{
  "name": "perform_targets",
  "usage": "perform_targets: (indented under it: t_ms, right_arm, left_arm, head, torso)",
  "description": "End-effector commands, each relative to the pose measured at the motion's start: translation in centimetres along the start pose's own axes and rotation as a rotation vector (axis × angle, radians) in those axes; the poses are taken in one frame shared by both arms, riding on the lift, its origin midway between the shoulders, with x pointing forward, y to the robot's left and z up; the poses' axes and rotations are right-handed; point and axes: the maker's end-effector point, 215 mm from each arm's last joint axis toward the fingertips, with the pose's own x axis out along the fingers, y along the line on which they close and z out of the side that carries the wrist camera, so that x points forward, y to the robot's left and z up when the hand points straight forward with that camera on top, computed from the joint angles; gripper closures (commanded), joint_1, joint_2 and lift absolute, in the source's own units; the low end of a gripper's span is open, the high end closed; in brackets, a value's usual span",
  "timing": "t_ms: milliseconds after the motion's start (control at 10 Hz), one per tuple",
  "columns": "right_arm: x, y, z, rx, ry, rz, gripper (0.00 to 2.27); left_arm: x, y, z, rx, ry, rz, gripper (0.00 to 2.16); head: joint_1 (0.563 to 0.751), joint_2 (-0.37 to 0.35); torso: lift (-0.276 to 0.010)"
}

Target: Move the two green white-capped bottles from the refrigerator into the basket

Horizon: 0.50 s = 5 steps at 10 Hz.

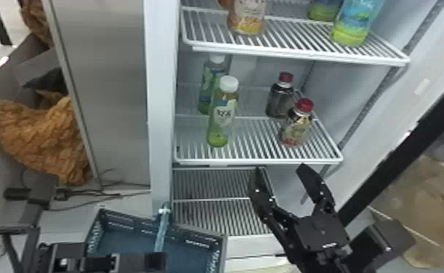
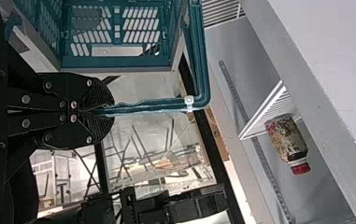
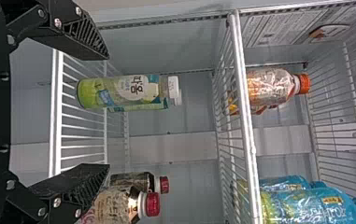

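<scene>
**Front green bottle [image 1: 224,112] first, rear green bottle [image 1: 205,87] next**

Head view: both stand upright on the middle shelf [image 1: 257,159], near its left edge, one behind the other. Our right gripper [image 1: 279,167] is in front of the shelf, fingers spread apart. We should come in level around the front one's waist, close gently, and lift before drawing back over the front edge. We count one basket [image 1: 122,223], below the shelf's front left corner, and two red-capped bottles [image 1: 295,127] toward its right edge.

Left wrist view: our left gripper [image 2: 103,109] is clamped on the basket's handle [image 2: 147,106]; we want it steady for the drop.

Right wrist view: the green pair sits nearer one finger's line, so we should centre first, sparing the red caps. Beyond the upper shelf [image 3: 243,93], we count one clear orange-capped bottle [image 3: 271,86] and at least two blue bottles [image 3: 306,205].
</scene>
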Motion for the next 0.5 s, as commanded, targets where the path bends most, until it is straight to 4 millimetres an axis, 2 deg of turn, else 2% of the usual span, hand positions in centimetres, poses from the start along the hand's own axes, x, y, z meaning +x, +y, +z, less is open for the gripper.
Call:
perform_targets:
  t_ms: [0, 400]
  right_arm:
    - [0.01, 0.06, -0.02, 0.001, 0.0, 0.001, 0.24]
    - [0.18, 0.2, 0.13, 0.004, -0.009, 0.006, 0.24]
  left_arm:
    - [-0.04, -0.06, -0.02, -0.002, -0.002, -0.003, 1.17]
    - [0.01, -0.16, -0.01, -0.002, -0.002, -0.007, 1.17]
  head:
    - [0.695, -0.22]
    - [0.695, -0.218]
  torso:
    - [-0.263]
    - [-0.263]
